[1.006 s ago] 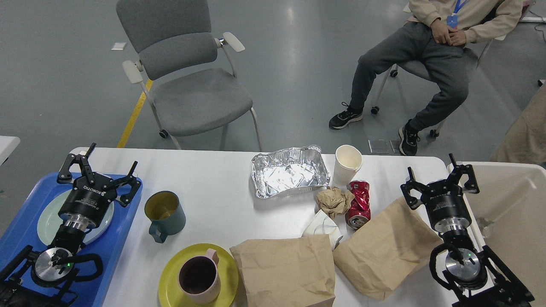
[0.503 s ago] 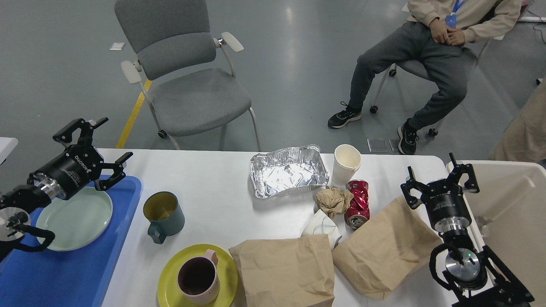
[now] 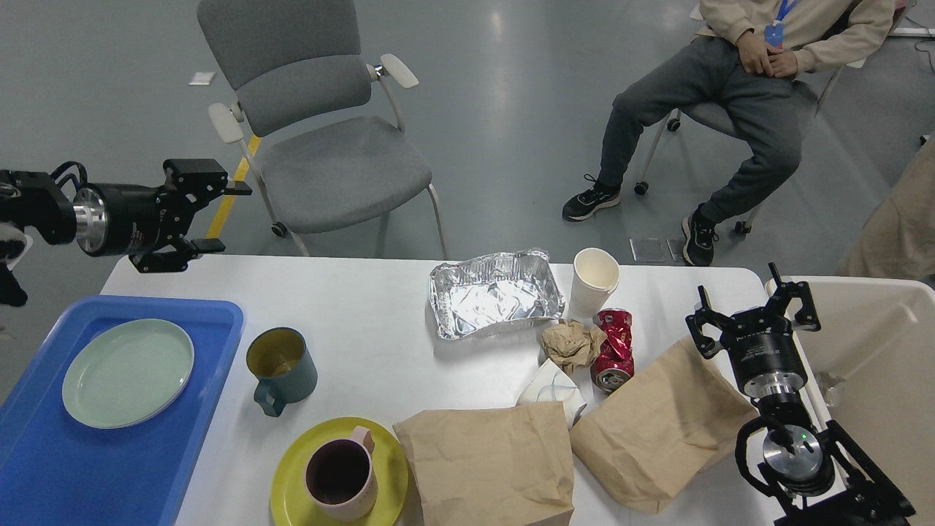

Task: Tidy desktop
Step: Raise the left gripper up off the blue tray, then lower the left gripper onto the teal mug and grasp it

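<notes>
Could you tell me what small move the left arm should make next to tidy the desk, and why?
Probably lower the open left gripper toward the dark teal ceramic mug: it stands loose on the white desktop beside the blue plastic tray.

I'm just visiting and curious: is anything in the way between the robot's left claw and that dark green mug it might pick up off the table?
Nothing visible. The left gripper, open, hangs above the desktop's far left corner, and only bare white surface and a corner of the blue tray lie between it and the green mug. The rest of the tray sits off to the side.
</notes>
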